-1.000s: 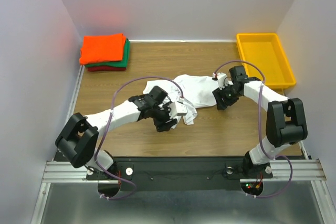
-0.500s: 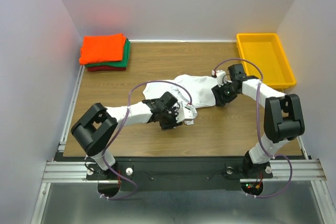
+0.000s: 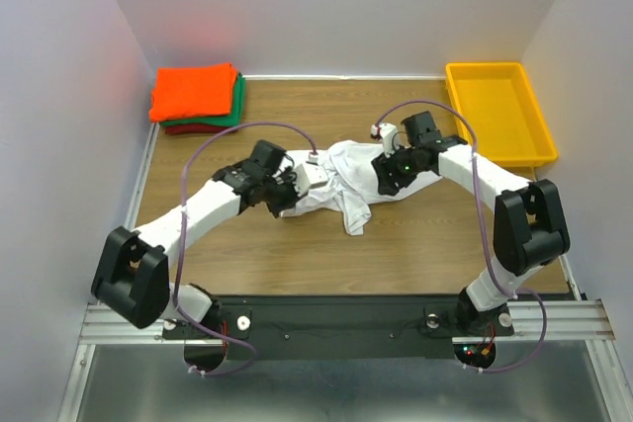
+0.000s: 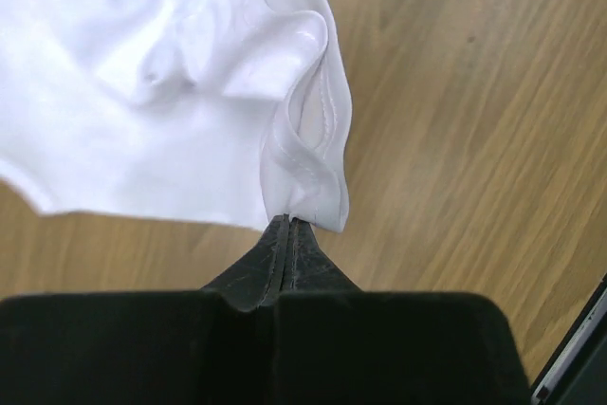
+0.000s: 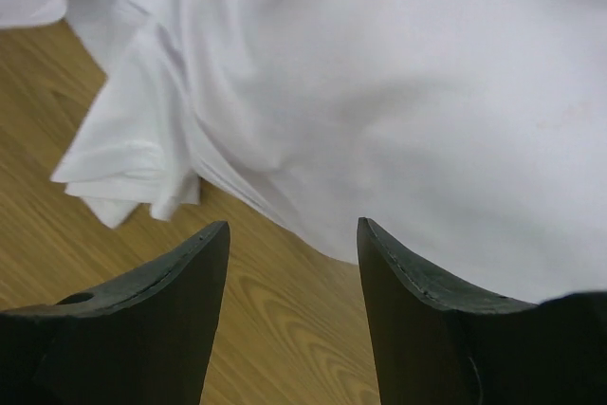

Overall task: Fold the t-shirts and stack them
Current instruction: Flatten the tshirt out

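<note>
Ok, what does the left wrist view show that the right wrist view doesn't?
Only the left wrist view shows the left fingers shut on a hemmed edge of the white t-shirt, with the cloth rising in a loop from the pinch. Only the right wrist view shows the right fingers open and holding nothing, pointed at the shirt's edge, with a bunched corner of cloth nearby. Both show the crumpled shirt lying on the wooden table.

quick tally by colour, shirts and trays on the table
white crumpled cloth t-shirt: 1
bright orange folded cloth t-shirt: 1
green folded cloth t-shirt: 1
dark red folded cloth t-shirt: 1
yellow plastic tray: 1
total: 5
</note>
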